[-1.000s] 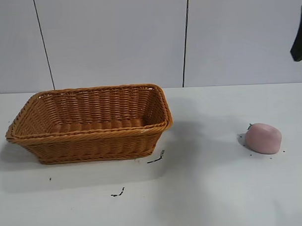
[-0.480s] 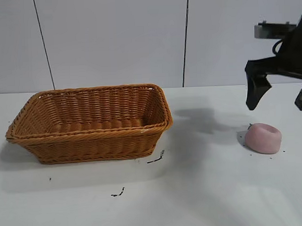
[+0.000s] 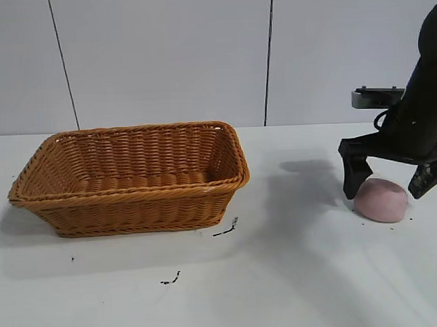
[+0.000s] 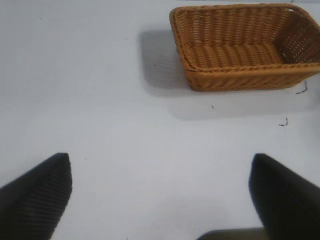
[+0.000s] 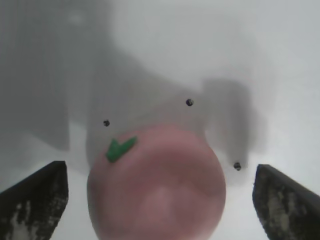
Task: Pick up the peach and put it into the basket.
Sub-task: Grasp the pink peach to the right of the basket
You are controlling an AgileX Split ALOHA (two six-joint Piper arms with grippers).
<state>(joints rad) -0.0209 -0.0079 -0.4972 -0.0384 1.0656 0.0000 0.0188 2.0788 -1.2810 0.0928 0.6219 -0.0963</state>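
The pale-pink peach (image 3: 381, 199) lies on the white table at the right, its green stem (image 5: 120, 147) pointing away from the wrist camera. My right gripper (image 3: 384, 191) is down over it and open. One black finger (image 3: 350, 182) stands on the peach's left and the other on its right, each with a gap to the fruit. The right wrist view shows the peach (image 5: 157, 185) centred between the right gripper's (image 5: 159, 167) spread fingers. The orange-brown wicker basket (image 3: 134, 209) stands at the left. My left gripper (image 4: 160, 157) hangs open over bare table, with the basket (image 4: 245, 80) farther off.
Small black marks (image 3: 225, 230) lie on the table just in front of the basket, and a few black specks (image 5: 189, 102) lie around the peach. A grey panelled wall closes the back. Open tabletop separates the basket and the peach.
The right arm has come down from the upper right edge to the peach, and its open fingers now straddle the fruit. The peach and basket have not moved.
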